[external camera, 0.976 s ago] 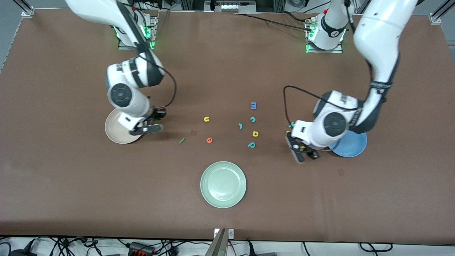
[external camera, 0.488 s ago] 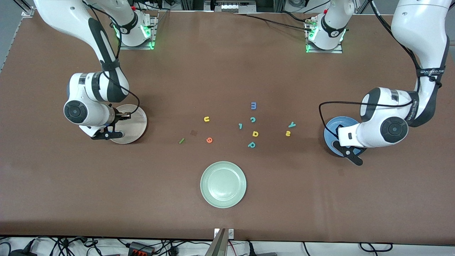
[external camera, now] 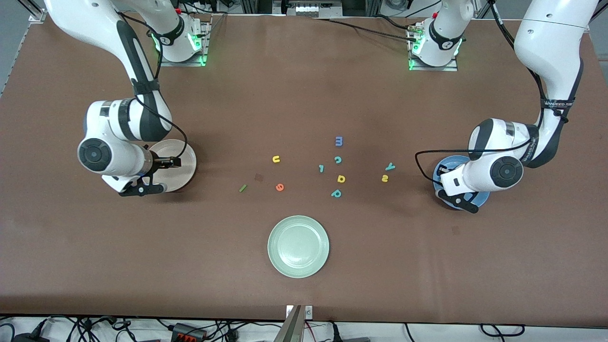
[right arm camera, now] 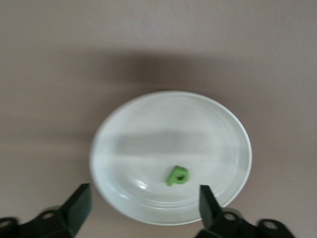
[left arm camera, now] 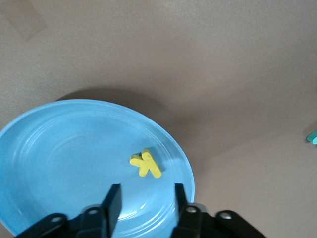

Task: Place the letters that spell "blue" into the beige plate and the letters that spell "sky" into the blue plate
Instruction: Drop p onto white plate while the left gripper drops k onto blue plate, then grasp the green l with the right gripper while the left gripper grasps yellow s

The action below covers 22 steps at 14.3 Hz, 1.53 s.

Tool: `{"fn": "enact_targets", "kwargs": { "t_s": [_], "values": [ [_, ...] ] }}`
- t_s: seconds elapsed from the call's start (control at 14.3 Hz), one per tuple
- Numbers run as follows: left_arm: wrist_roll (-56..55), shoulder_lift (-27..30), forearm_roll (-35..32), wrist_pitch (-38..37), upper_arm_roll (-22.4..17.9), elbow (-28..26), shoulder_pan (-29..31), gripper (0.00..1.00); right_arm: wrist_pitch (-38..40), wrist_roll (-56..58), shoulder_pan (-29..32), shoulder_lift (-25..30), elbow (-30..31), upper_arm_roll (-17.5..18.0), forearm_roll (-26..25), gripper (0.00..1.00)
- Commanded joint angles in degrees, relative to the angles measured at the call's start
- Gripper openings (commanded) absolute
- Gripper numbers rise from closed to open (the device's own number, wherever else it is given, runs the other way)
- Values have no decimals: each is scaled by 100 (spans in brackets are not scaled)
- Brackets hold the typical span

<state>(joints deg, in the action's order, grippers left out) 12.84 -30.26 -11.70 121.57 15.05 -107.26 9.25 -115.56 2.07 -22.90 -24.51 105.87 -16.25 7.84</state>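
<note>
- The beige plate [external camera: 183, 164] sits at middle left of the front view, on the right arm's end of the counter [external camera: 304, 95], partly under that arm's wrist.
- The right claw [right arm camera: 141, 203] hangs over the beige plate, fingers spread wide and empty; the green b [right arm camera: 177, 175] lies loose in the plate, near the middle.
- The blue plate [external camera: 479, 198] sits at middle right, mostly covered by the left arm's wrist.
- The left claw [left arm camera: 145, 203] hangs over the blue plate's rim, fingers parted and holding nothing; the yellow k [left arm camera: 146, 163] lies flat in the plate just inside the rim, its long stroke slanted in the left wrist view.
- Loose letters lie mid-counter between the plates: yellow u [external camera: 276, 159], orange e [external camera: 280, 187], green l [external camera: 243, 188] with its bar slanted, yellow s [external camera: 384, 178], teal y [external camera: 390, 166].
- Beside them: purple m [external camera: 338, 141], teal c [external camera: 337, 159], small teal hooked letter [external camera: 321, 167], yellow d-like letter [external camera: 341, 178], teal p [external camera: 336, 193].
- The pale green plate [external camera: 298, 246] sits at lower centre, with open brown counter all around it and along every edge.
</note>
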Motion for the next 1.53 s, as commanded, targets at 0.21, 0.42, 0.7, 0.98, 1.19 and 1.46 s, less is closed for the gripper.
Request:
{"fn": "enact_targets", "kwargs": {
  "t_s": [0.21, 0.42, 0.7, 0.98, 1.19, 1.46],
  "values": [
    [-1158, 108, -139, 24, 585, -14, -169, 100, 113, -1064, -205, -624, -725, 34, 649, 100],
    [-1940, -32, -130, 357, 920, -67, -343, 100, 25, -2592, -504, -967, -1050, 34, 666, 100],
    [-2417, -366, -157, 938, 886, -76, -765, 100, -377, -3721, -767, -1398, -1394, 34, 1386, 100],
    [-2655, -533, -541, 1254, 868, -189, -890, 100, -1275, -4642, -1233, -1645, -1394, 34, 1405, 100],
    [-2936, -560, -614, 1781, 868, -462, -890, 100, -1618, -5267, -1488, -1767, -1377, 34, 1405, 100],
    [-2884, -569, -622, 1800, 868, -463, -863, 87, -1742, -5480, -1594, -1873, -1306, 34, 1413, 84]
  ]
}}
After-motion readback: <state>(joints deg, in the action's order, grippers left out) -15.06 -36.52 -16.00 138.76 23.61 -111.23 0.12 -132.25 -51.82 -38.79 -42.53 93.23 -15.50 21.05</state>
